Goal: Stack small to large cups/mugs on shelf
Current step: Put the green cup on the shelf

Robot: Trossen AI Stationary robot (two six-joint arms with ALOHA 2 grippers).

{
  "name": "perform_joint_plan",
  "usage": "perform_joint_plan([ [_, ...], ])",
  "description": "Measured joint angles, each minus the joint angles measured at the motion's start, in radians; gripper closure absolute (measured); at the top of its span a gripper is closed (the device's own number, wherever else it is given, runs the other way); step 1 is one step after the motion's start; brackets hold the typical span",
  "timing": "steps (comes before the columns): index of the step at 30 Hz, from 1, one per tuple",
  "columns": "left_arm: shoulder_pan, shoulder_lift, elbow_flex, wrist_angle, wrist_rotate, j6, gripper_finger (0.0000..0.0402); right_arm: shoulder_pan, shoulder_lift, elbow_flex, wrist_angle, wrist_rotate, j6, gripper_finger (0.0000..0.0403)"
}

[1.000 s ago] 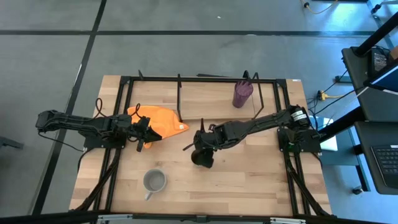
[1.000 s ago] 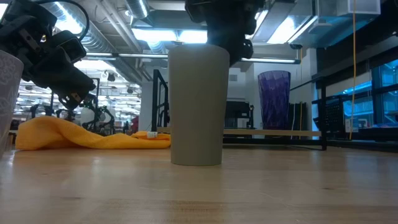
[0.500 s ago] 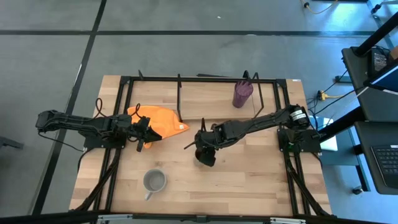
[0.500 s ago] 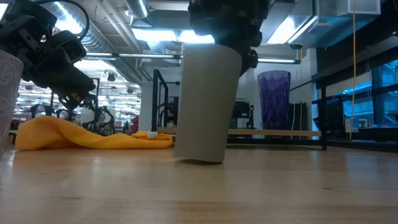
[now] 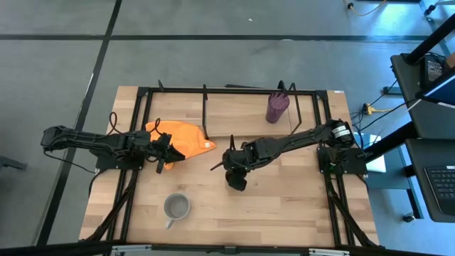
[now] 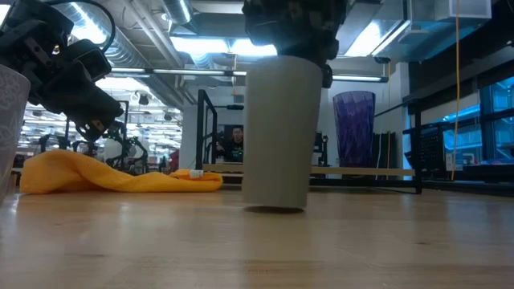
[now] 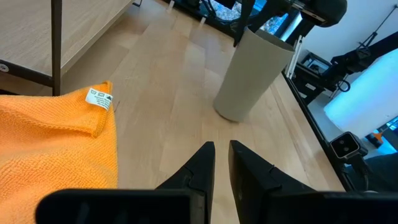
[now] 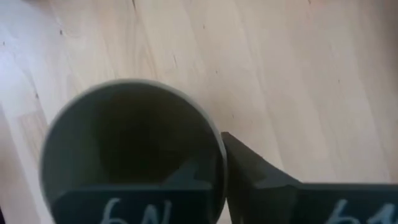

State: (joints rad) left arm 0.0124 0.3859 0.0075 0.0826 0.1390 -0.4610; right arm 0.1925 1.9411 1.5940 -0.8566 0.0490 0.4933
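The olive-green cup (image 6: pixel 277 132) hung just clear of the counter (image 5: pixel 284 206), near its middle, a thin shadow showing beneath its base in the low view. The right claw (image 5: pixel 234 171) had it by the rim, one finger (image 8: pixel 261 177) down the outside of the wall and the other apparently inside the mouth, clenched on the lip. It looked a plain, stiff, straight-sided tumbler, empty inside from the right wrist view, so light to carry, I'd say. The wall seemed smooth and matte; a rim pinch like this one could let it swing or slip if jerked, so a steady, upright carry seemed wise. It would likely chip or clatter if dropped.

Outward from there: the purple ribbed cup (image 5: pixel 276 107) stood on the shelf (image 5: pixel 234 110) at the far right, upright and well apart from the lifted cup. The grey mug (image 5: pixel 176 207) sat on the near part of the counter to the left, mouth up, handle pointing near; that handle or the rim would be the place to take it. The left claw (image 5: pixel 166 152) waited beside the orange cloth (image 5: pixel 186 140), fingers drawn nearly together and holding nothing.
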Motion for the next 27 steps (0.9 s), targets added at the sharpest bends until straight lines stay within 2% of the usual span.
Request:
perform_joint_plan([
  [5, 0.000, 0.000, 0.000, 0.000, 0.000, 0.000, 0.0360, -0.001, -0.002, 0.018, -0.007, 0.001, -0.002, 0.0384],
  [9, 0.000, 0.000, 0.000, 0.000, 0.000, 0.000, 0.0360, -0.011, -0.004, 0.086, -0.046, 0.003, -0.022, 0.0395],
  [16, 0.000, 0.000, 0.000, 0.000, 0.000, 0.000, 0.0360, -0.052, -0.004, 0.234, -0.219, 0.133, -0.080, 0.0395],
  [21, 0.000, 0.000, 0.000, 0.000, 0.000, 0.000, 0.0360, -0.114, -0.005, 0.332, -0.359, 0.218, -0.120, 0.0394],
  [27, 0.000, 0.000, 0.000, 0.000, 0.000, 0.000, 0.0360, -0.222, -0.005, 0.417, -0.418, 0.213, -0.162, 0.0394],
])
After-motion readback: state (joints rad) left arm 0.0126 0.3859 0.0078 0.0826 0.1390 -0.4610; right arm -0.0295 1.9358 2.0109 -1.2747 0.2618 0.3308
